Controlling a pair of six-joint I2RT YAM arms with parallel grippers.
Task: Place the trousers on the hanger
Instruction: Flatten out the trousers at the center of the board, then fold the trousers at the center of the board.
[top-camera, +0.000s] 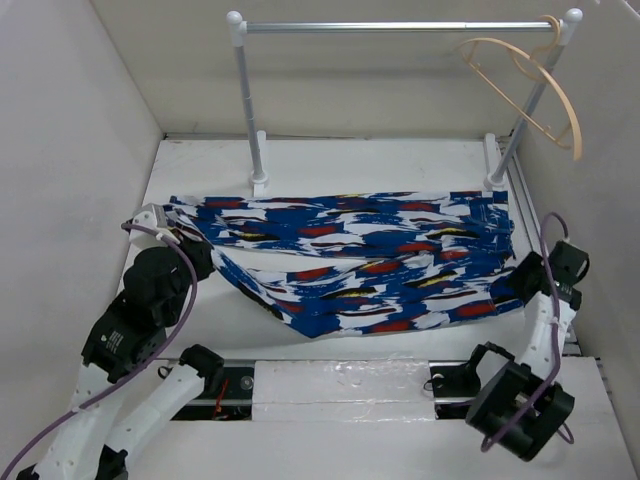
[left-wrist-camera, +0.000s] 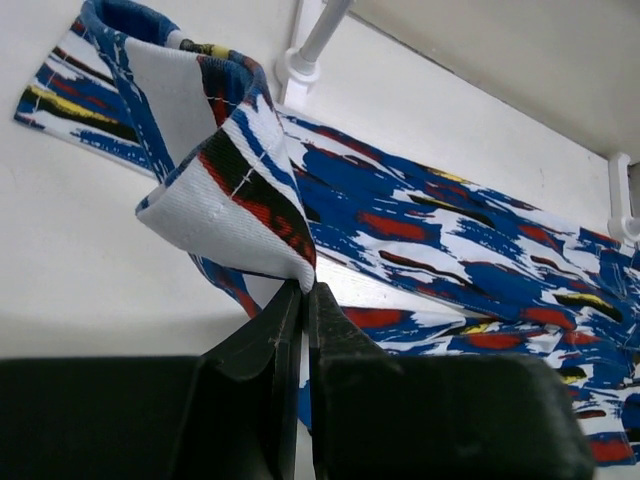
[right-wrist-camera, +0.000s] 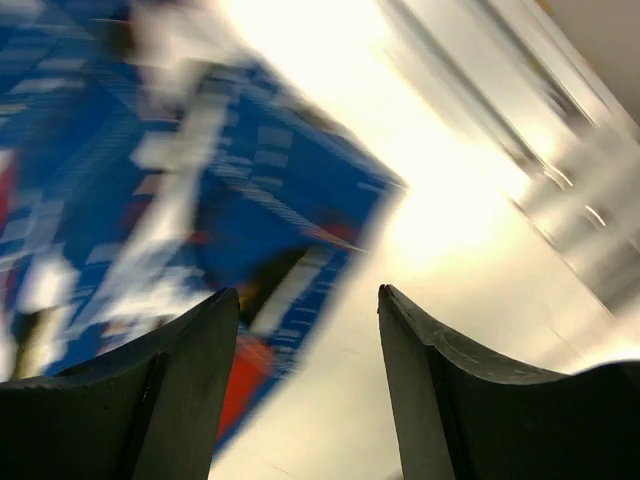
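The trousers (top-camera: 370, 260), in a blue, white and red print, lie with the two legs apart across the white table. My left gripper (left-wrist-camera: 304, 288) is shut on the hem end (left-wrist-camera: 235, 195) of one trouser leg and holds that end lifted at the left (top-camera: 168, 228). My right gripper (right-wrist-camera: 308, 295) is open and empty just above the table at the trousers' right end (right-wrist-camera: 200, 200); that view is blurred. In the top view it sits at the cloth's right edge (top-camera: 522, 275). The light-tan hanger (top-camera: 535, 85) hangs by its hook at the right end of the silver rail (top-camera: 400, 26).
The rail stands on two white posts (top-camera: 250, 110) with feet at the back of the table. White walls close in on the left, back and right. A taped strip (top-camera: 340, 380) runs along the near edge between the arm bases.
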